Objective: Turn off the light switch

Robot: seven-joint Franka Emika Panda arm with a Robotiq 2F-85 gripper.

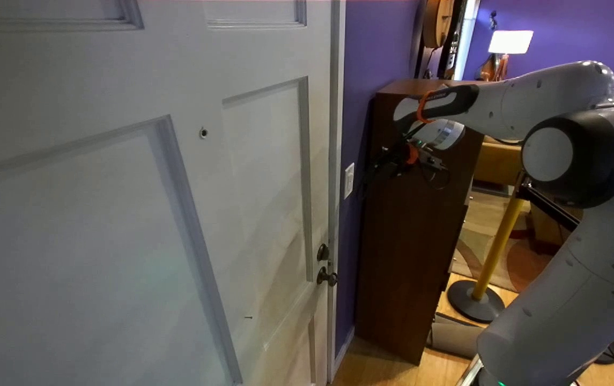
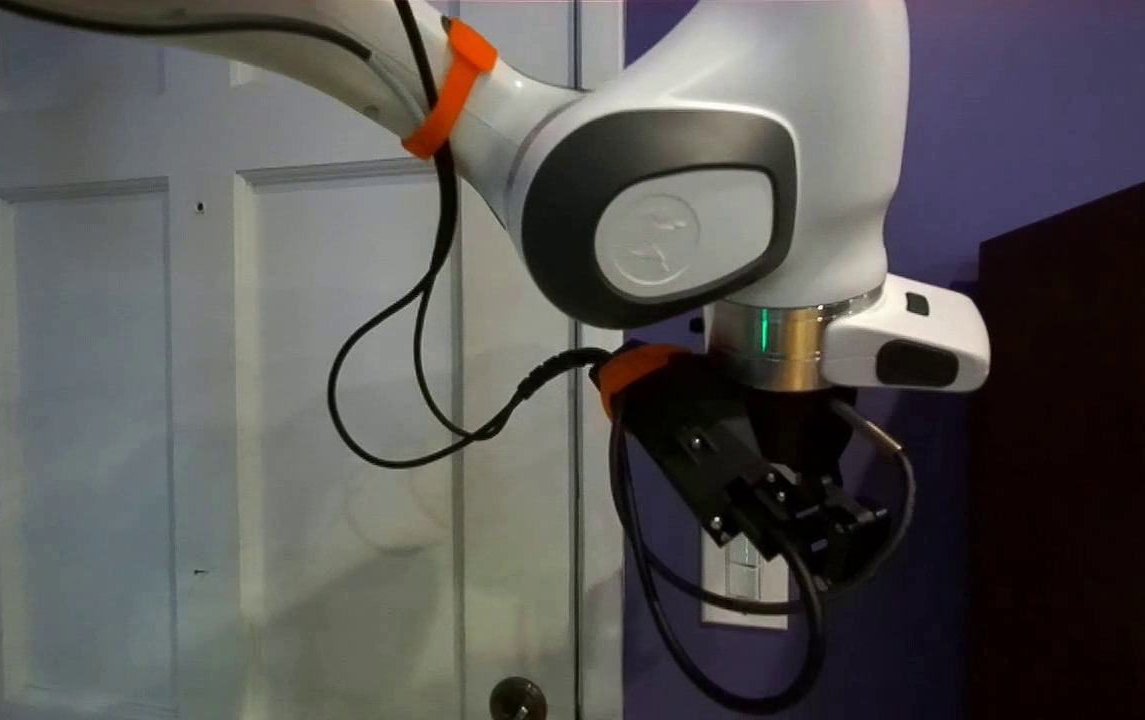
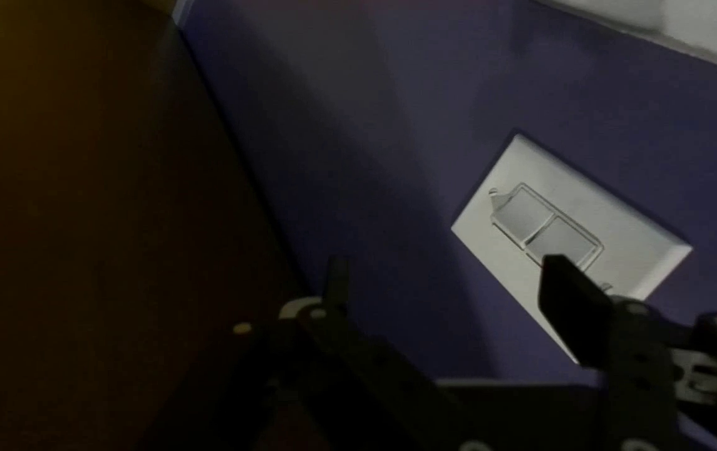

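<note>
Wrist view: gripper (image 3: 446,272) stands wide, partly hiding the light switch (image 3: 558,232) (contact unclear), mounted on purple wall (image 3: 389,188); in an exterior view, between white door (image 1: 151,177) and brown cabinet (image 1: 408,230).

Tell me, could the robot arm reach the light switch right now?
Probably yes: the open gripper is near the light switch, and the wrist view shows nothing else covering it. The brown cabinet alongside might cramp movement.

In an exterior view, light wood floor (image 1: 374,367) carries dark brown cabinet (image 1: 414,236), patterned rug (image 1: 521,260), and round black base (image 1: 475,309) of a yellow pole (image 1: 498,246).
</note>
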